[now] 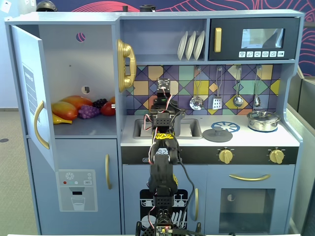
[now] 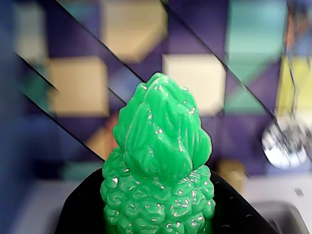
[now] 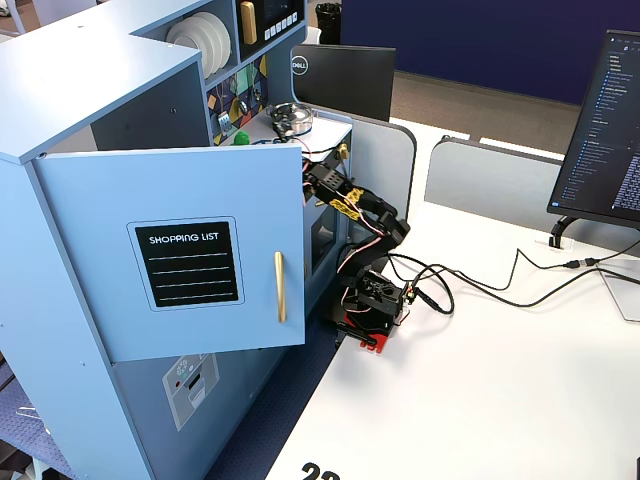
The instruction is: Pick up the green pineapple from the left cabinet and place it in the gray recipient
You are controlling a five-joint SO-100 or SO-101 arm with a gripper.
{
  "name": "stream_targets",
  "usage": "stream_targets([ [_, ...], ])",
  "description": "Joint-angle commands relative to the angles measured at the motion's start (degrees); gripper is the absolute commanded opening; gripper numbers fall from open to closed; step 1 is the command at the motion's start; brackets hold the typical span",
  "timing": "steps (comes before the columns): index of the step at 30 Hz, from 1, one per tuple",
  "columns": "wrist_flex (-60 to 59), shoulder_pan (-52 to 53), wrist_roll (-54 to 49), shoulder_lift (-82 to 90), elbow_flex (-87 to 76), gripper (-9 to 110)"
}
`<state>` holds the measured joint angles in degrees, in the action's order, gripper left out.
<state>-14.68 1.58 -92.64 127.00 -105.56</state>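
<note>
Green pineapple [image 2: 158,168] seemingly clamped in gripper [image 2: 158,214], crown up.

The green pineapple [image 2: 158,170] looks like glossy, bumpy plastic; the silver pot [image 1: 263,120] seems shiny metal.

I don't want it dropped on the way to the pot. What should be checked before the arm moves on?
1. Pineapple in pincer: ok, upright, gripped at its base.
2. Pineapple out of cabinet: ok, it faces the tiled backsplash.
3. Cabinet door clear of arm: ok, it stands open to the left in a fixed view.
4. Gray pot located: cannot tell, no view shows it clearly.
5. Gap to hanging utensil: cannot tell, close on the right in the wrist view.
</note>
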Motion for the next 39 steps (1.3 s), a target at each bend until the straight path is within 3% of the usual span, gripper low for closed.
stream_targets([
  [1, 3.96, 1.41, -2.02, -7.12, 6.68, 0],
  [2, 4.48, 1.58, -2.55, -9.40, 7.91, 0],
  [5, 5.54, 1.93, -0.35, -13.89, 11.69, 22],
  [8, 6.94, 1.05, -1.05, -14.15, 12.39, 28],
  [11, 5.19, 0.09, -1.32, -8.17, 10.02, 25],
  [15, -6.50, -1.05, -1.41, 8.44, 2.90, 17],
  [23, -48.25, 2.72, -4.22, 43.24, -16.08, 3],
  [26, -57.83, 4.57, -1.93, 51.15, -25.49, 0],
  [30, -58.71, 4.39, -4.39, 55.02, -41.13, 0],
  [37, -38.67, 0.18, 1.93, 51.06, -66.09, 0],
  [39, -39.73, -2.11, 6.77, 47.99, -66.36, 0],
])
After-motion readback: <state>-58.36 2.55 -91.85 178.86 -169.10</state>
